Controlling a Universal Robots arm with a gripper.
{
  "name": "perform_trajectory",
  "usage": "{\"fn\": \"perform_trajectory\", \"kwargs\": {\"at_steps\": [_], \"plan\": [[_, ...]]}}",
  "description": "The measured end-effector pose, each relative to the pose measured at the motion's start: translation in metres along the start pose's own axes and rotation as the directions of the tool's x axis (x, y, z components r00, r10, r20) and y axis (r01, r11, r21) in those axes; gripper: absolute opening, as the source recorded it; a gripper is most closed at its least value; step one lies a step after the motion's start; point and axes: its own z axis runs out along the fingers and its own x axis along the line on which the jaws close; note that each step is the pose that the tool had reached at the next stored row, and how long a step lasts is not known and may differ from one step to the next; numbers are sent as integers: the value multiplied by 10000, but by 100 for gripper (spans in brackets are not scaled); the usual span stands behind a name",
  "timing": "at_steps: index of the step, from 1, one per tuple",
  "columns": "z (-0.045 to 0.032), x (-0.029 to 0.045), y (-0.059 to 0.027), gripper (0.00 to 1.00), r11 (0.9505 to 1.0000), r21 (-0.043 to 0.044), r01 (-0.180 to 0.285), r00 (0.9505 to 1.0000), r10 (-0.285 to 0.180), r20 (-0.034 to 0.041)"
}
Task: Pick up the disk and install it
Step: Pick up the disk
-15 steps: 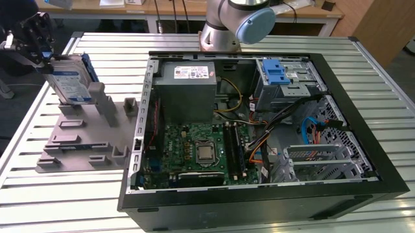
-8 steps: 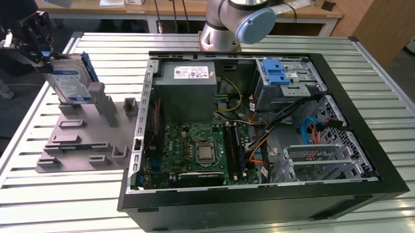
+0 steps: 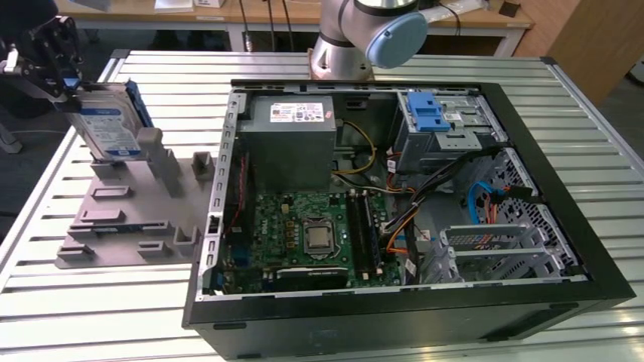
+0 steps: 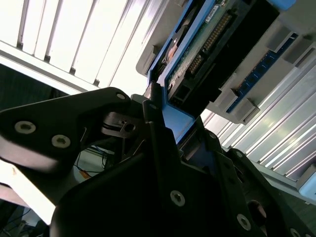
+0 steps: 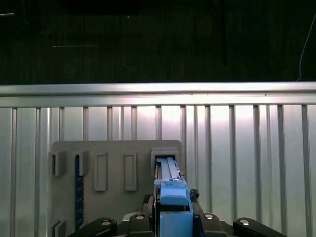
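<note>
Blue-framed, the disk (image 3: pixel 105 124) stands on edge in the grey holder (image 3: pixel 131 219) at the exterior view's left of the worktop (image 3: pixel 101 317), well apart from the open computer case (image 3: pixel 563 249). The fingers (image 4: pixel 157 136) look clamped on its bracket, so I judge this the pick-up step. Freeing it calls for a straight pull clear of the posts.

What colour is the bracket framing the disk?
Blue; the bracket around the disk shows best in the first wrist view.

The arm (image 3: pixel 354 34) reaches to the exterior view's left, pincer (image 3: pixel 65 79) clamped on the disk (image 3: pixel 105 124).
</note>
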Motion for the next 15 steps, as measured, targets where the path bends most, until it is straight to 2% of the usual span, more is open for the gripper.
{"fn": "perform_trajectory", "kwargs": {"at_steps": [15], "plan": [[-39, 0, 1, 36, 10000, -1, 0, 10000, 0, 11]]}}
